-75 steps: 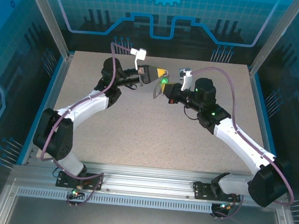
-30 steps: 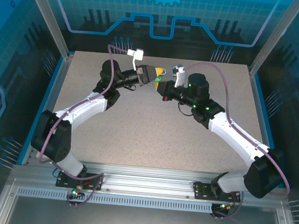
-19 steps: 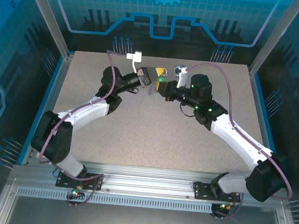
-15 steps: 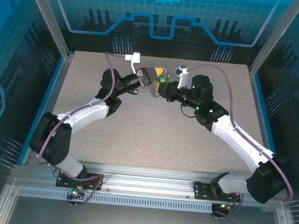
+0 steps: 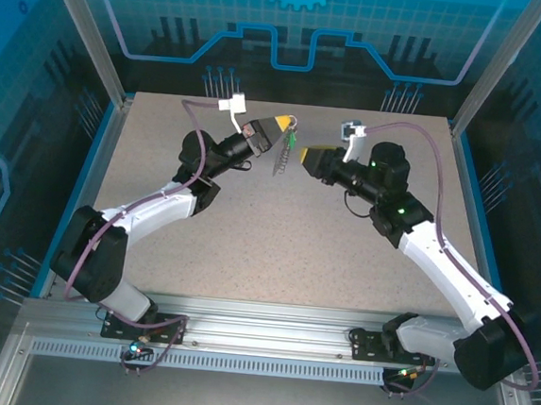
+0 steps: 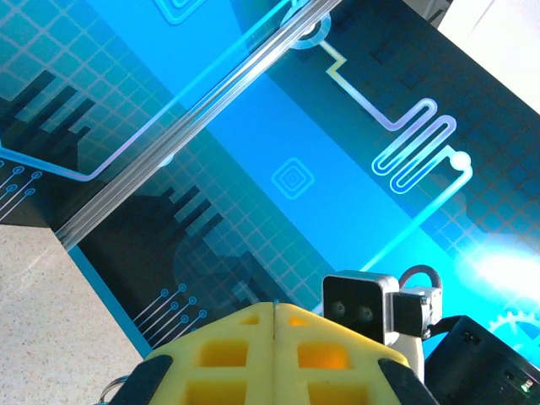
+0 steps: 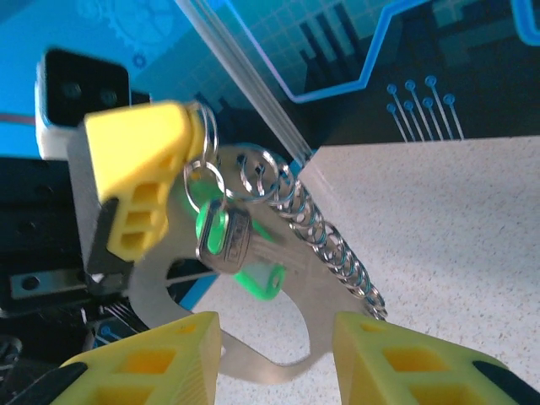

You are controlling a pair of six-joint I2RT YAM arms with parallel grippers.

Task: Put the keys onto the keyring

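Jaws parted, R gripper (image 7: 278, 337); wrist cam resolves key (image 7: 226, 240) on keyring (image 7: 164, 291).

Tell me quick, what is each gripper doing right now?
Left gripper: closed, holding the keyring.
Right gripper: open, holding nothing.

Left arm (image 5: 152, 200) and right arm (image 5: 454, 275) wear white links, black joints, mauve cables (image 5: 396, 124), yellow pincer fingers (image 7: 405, 363).

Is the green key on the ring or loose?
Hanging: the green key dangles from a small ring of the keyring that the left gripper holds.
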